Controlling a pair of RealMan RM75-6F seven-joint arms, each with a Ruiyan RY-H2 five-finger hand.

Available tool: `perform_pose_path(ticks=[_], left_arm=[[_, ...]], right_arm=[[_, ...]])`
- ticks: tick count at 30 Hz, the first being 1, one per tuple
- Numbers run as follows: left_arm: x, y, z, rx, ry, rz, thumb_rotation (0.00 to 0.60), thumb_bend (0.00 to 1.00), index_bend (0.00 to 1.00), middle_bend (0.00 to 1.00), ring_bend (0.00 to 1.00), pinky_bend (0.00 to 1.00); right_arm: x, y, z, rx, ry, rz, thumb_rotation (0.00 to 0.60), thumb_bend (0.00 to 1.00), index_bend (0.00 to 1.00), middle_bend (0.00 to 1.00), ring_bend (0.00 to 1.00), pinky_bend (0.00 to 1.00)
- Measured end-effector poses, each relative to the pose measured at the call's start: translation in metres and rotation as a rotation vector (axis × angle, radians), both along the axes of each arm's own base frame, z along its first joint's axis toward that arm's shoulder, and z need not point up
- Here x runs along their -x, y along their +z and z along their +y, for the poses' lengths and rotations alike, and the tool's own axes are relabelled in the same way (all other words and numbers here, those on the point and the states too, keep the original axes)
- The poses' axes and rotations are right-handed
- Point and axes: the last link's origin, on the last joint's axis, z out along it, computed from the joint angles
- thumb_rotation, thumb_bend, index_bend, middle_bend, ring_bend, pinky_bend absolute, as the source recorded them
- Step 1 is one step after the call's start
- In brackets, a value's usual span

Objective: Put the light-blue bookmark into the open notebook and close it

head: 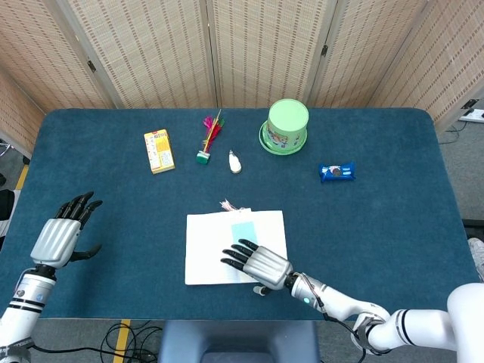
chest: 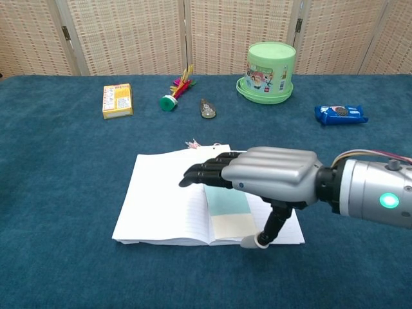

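The light-blue bookmark (chest: 226, 201) is seen lying on the open notebook (chest: 164, 199), partly beneath the right robot hand (chest: 267, 174), whose fingers are spread and holding nothing.

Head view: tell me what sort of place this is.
Probably a staged robot test area, not a home: a blue cloth-covered table, woven folding screens enclosing it, and cables on the floor.

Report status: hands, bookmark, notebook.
Left hand open, off to the side. Right hand open, flat over notebook. Light-blue bookmark lies on the right page; notebook not yet closed. Nothing blocking.
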Motion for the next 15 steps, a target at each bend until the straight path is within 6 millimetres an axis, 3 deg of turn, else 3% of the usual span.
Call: perform_pose_path(ticks=[4,10,15], left_arm=[[-0.001,-0.001,0.0,0.0,-0.003,-0.002,0.6,0.27,0.13,0.03,0.04,0.15],[-0.002,0.0,0.001,-0.006,-0.002,-0.009,0.6,0.27,0.13,0.03,0.04,0.15],[0.0,0.003,0.0,-0.014,0.001,-0.009,0.6,0.27,0.13,0.03,0.04,0.15]], right_arm=[[0.001,0.004,-0.001,0.014,0.001,-0.01,0.6,0.19,0.0,0.06,0.0,0.0],[0.0,0.009,-0.023,0.077,-0.021,-0.007,0.6,0.51,0.0,0.15,0.0,0.0],[-0.01,0.008,-0.043,0.106,-0.023,0.017,0.6,0.64,0.0,0.16,0.0,0.0]])
